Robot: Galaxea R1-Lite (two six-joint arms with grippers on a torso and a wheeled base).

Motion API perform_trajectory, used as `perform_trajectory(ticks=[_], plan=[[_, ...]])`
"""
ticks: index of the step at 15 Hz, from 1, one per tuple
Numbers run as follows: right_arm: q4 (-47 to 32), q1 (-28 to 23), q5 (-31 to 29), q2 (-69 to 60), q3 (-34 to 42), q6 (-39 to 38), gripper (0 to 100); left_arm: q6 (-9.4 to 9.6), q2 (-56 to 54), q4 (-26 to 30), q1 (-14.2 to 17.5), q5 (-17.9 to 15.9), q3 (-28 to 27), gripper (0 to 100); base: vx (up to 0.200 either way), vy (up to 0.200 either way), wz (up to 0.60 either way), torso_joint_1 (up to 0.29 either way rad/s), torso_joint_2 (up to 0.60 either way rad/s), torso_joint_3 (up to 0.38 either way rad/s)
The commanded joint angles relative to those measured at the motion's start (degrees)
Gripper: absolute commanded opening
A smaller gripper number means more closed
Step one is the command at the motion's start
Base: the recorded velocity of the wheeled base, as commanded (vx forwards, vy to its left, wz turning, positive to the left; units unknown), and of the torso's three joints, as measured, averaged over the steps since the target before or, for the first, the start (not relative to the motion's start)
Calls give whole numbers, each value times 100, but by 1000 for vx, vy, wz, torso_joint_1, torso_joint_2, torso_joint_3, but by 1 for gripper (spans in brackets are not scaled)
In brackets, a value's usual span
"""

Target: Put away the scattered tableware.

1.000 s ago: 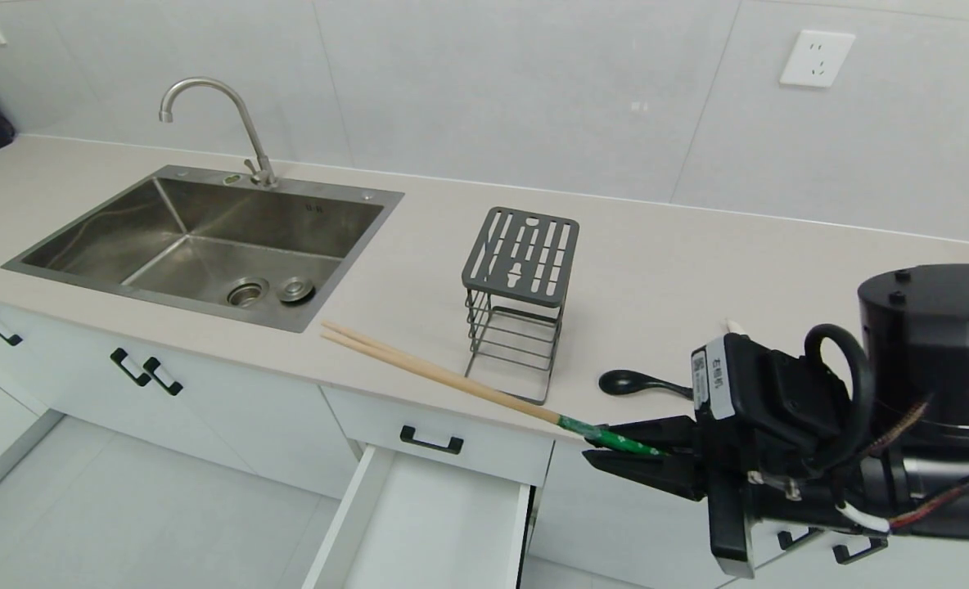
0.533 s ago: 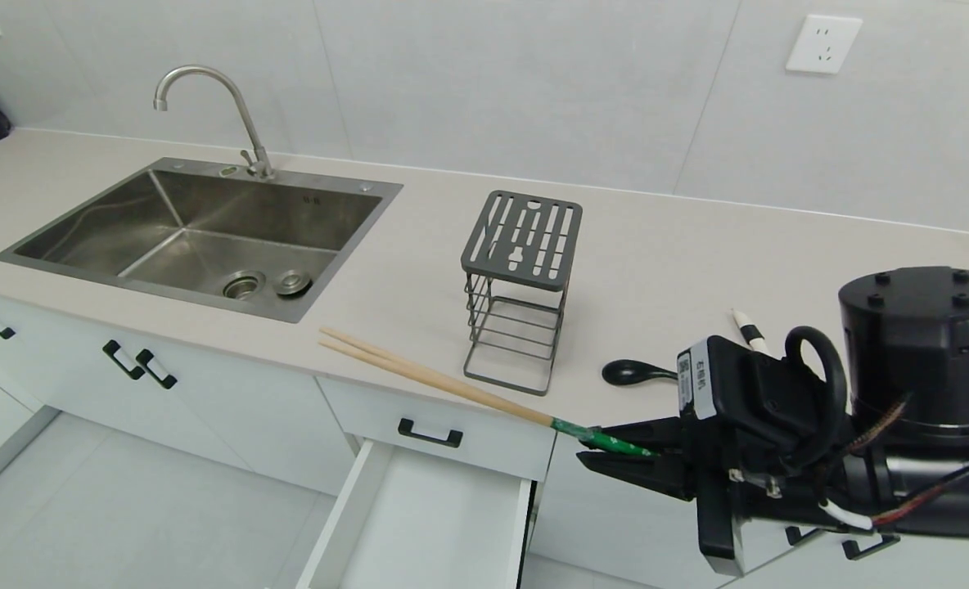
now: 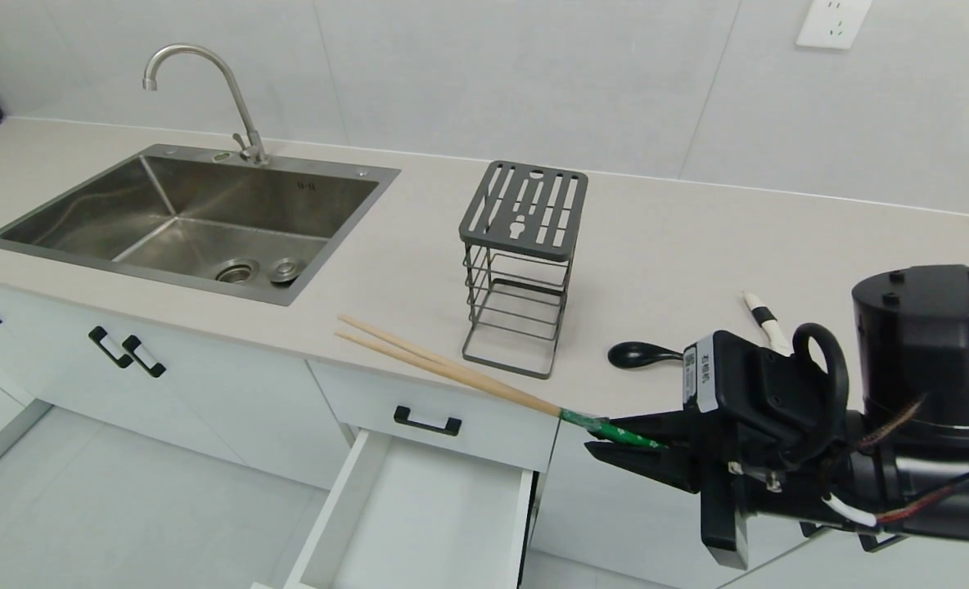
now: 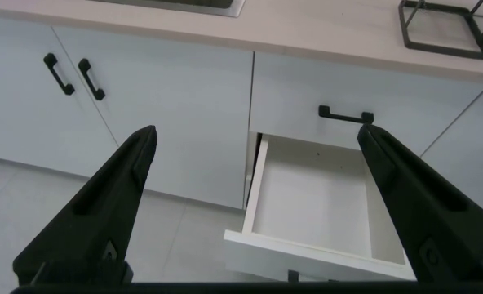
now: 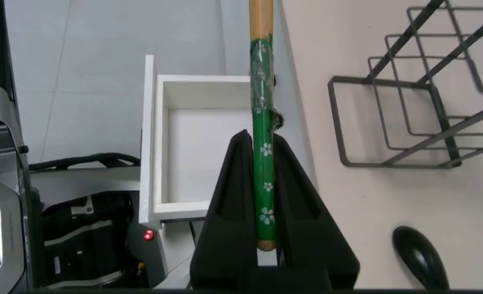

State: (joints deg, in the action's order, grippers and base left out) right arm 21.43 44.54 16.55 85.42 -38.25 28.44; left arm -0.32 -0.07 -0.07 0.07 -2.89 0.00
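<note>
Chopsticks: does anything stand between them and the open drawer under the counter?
Nothing visible does. The right pincer holds the chopsticks by their green ends over the counter's front edge; the drawer stands open below them.

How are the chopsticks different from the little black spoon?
The chopsticks are pale wood with green ends; the black spoon is all black. The chopsticks are thin, straight sticks; the black spoon has a round bowl. The right gripper holds the chopsticks; the black spoon lies on the counter. Both are tableware.
</note>
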Motion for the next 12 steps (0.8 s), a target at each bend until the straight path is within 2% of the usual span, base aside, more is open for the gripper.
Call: perform_trajectory(ticks=[1, 6, 12], plan=[[10, 10, 6, -61, 11, 4, 0, -3, 7, -1, 1, -1, 0, 100, 0, 0, 0, -115, 256, 129], [-25, 37, -30, -69, -15, 4, 0, -3, 7, -1, 1, -1, 0, 100, 0, 0, 0, -223, 445, 214], [-34, 37, -30, -69, -24, 4, 0, -3, 7, -1, 1, -1, 0, 100, 0, 0, 0, -141, 273, 128]])
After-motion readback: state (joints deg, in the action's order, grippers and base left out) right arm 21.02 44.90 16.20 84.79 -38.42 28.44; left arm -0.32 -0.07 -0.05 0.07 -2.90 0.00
